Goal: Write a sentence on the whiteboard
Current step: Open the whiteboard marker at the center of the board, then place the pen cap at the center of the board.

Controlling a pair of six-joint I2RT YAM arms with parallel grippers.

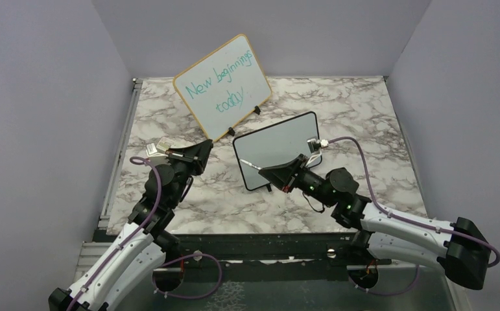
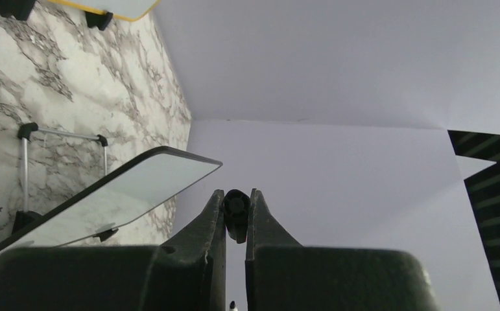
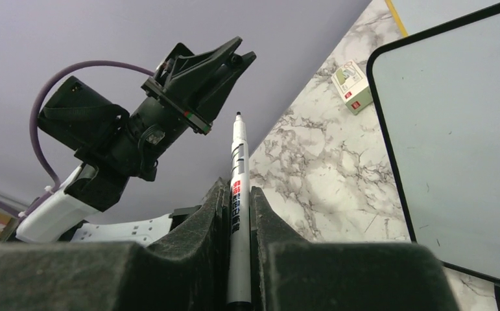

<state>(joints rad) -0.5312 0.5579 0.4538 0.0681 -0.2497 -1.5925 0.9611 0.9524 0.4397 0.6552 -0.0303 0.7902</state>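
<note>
— Item one?
— whiteboard (image 1: 276, 146): thin black frame, rounded corners, face blank. Propped tilted at mid-table.
— Setting?
— Marble table (image 1: 370, 129), pale grey walls. Yellow-framed board (image 1: 224, 84), teal writing, behind. Small carton (image 3: 352, 86), contents unseen.
— Fingers?
— right gripper (image 3: 237, 194) clamps uncapped marker (image 3: 237, 155); left gripper (image 2: 236, 194) pinches small black piece (image 2: 236, 212).

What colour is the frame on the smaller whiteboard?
Black. The whiteboard shows best in the top external view.
</note>
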